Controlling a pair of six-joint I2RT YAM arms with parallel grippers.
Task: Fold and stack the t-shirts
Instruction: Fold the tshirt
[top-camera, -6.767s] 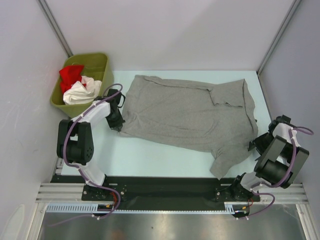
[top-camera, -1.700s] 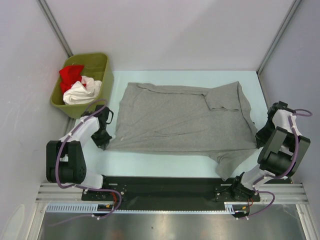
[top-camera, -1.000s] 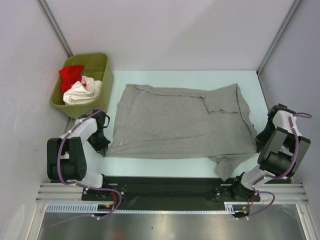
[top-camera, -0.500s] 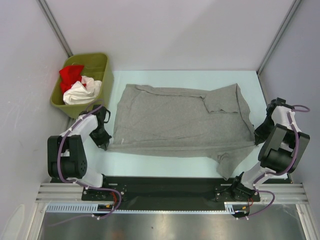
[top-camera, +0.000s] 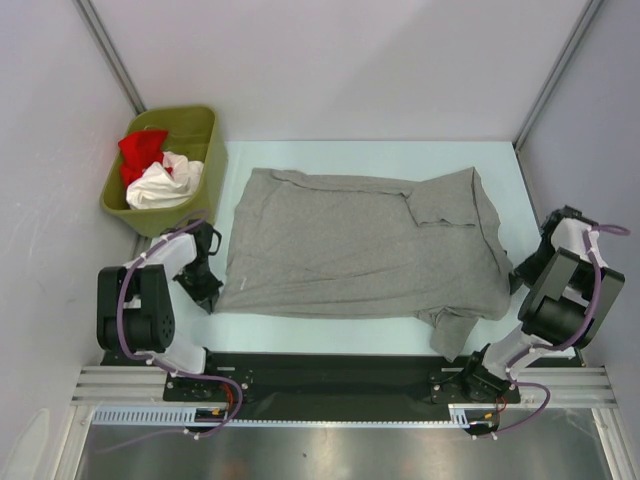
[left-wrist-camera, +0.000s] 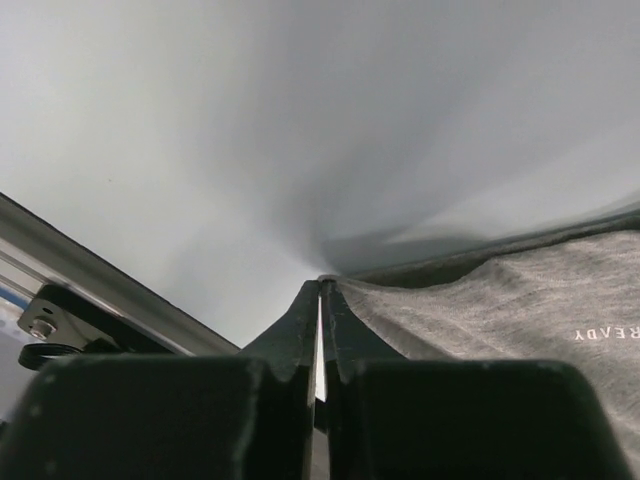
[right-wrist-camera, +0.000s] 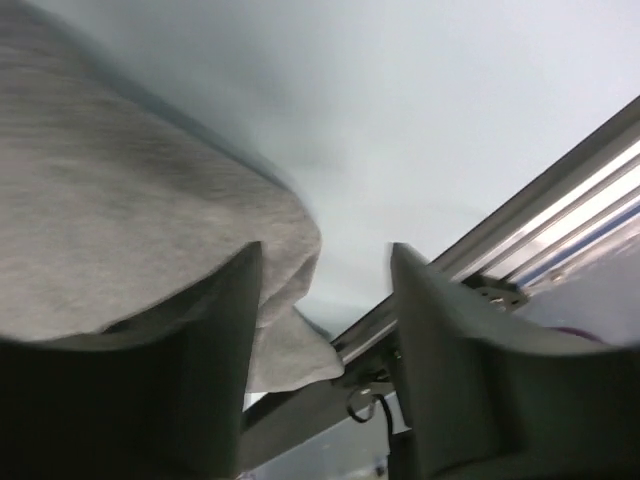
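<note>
Pale table (top-camera: 300, 327), grey t-shirt (top-camera: 360, 245) flat; left gripper (left-wrist-camera: 320, 290) closed as before, right gripper (right-wrist-camera: 325, 255) newly parted, empty.

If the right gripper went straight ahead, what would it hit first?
Likely the shirt: its edge bulges into the open right gripper. Table lies beyond; depth is unclear.

A heather-grey t-shirt (top-camera: 360, 240) is lying on the pale mint table (top-camera: 330, 335) beside the olive-green bin (top-camera: 195, 112); a red shirt (top-camera: 142, 150) and a white shirt (top-camera: 160, 186) are showing inside it.
</note>
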